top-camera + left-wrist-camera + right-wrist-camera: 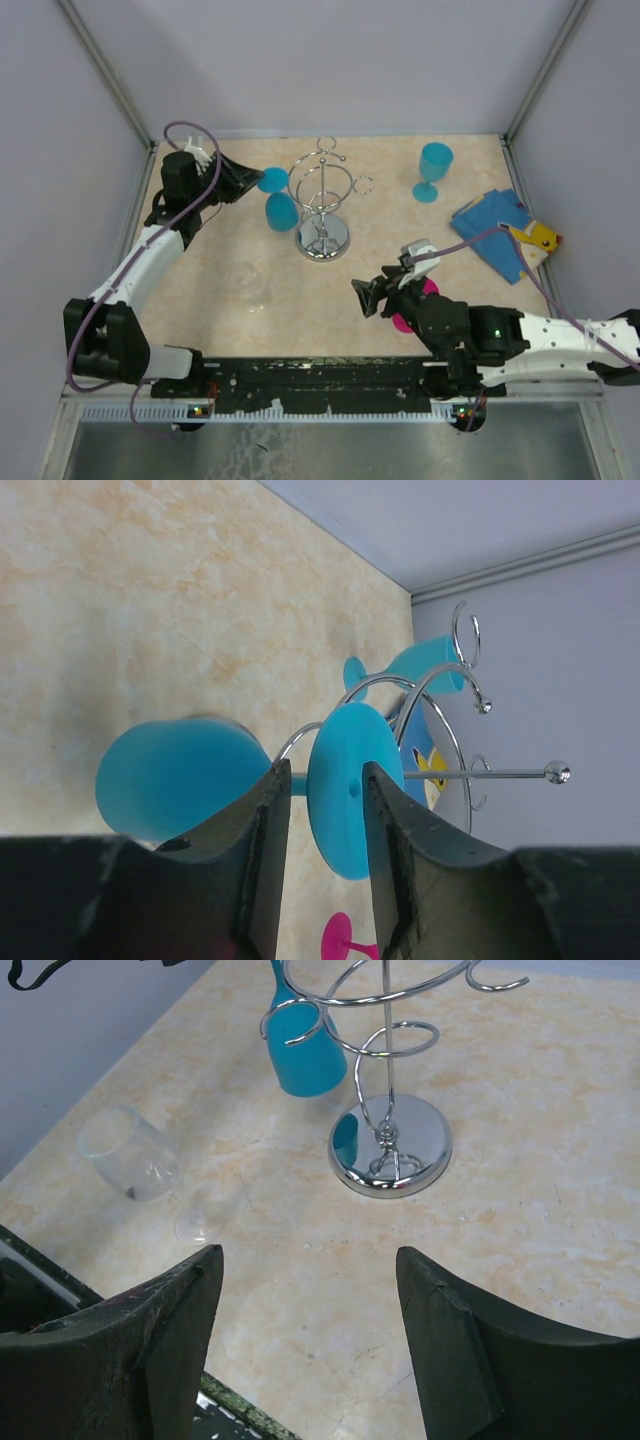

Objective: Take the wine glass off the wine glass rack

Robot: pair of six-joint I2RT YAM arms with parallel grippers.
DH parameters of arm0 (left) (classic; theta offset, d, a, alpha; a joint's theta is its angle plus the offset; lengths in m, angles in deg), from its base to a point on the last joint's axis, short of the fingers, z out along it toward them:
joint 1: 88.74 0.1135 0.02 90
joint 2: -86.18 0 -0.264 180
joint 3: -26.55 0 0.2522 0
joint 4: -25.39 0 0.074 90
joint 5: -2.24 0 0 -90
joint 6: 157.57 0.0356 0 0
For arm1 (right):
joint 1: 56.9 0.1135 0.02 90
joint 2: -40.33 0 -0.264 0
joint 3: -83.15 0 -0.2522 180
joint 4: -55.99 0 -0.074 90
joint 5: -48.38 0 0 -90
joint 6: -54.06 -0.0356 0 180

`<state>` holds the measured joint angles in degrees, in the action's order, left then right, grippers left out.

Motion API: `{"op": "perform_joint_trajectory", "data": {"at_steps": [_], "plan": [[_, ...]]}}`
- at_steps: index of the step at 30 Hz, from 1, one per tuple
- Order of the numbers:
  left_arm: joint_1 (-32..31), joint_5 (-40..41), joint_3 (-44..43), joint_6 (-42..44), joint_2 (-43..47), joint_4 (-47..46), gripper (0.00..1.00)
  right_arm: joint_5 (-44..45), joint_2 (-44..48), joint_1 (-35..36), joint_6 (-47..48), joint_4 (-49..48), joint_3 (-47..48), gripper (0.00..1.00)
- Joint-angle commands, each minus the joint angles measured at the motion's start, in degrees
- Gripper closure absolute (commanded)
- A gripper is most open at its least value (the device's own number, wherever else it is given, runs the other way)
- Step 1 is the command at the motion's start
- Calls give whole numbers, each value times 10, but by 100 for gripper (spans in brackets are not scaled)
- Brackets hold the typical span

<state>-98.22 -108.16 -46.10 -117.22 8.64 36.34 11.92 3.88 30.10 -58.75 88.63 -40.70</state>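
The glass (175,780) hangs from the rack (323,240) toward the counter's (230,330) left edge, its stem lying crosswise just beyond the nearer left hand (320,775), whose fingers (250,860) stand apart.

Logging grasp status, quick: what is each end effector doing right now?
Left end effector: open, straddling the blue wine glass at its foot, not clamped.
Right end effector: open, empty.

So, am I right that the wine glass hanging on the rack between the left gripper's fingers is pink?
Not quite: the wine glass hanging on the rack between the left gripper's fingers is blue, not pink, as the left wrist view shows.
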Motion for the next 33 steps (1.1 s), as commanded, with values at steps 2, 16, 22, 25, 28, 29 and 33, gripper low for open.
{"op": "perform_joint_trajectory", "data": {"at_steps": [2, 16, 22, 25, 28, 29, 33], "plan": [[2, -40, 4, -19, -13, -38, 65, 36, 31, 6, -27, -2, -17, 30], [0, -32, -23, -7, 9, 0, 84, 44, 66, 6, -45, 1, -45, 31], [0, -34, -26, -11, 9, 5, 100, 45, 69, 6, -49, 3, -49, 31], [0, -29, -26, -9, 14, 8, 100, 46, 68, 6, -50, 3, -50, 31], [1, -17, -24, -8, 23, 10, 100, 45, 69, 6, -49, 2, -52, 31], [1, -11, -22, -9, 27, 9, 100, 46, 69, 6, -49, 2, -53, 31], [1, 7, -22, -4, 43, 12, 100, 45, 70, 6, -49, -1, -55, 31]]}}
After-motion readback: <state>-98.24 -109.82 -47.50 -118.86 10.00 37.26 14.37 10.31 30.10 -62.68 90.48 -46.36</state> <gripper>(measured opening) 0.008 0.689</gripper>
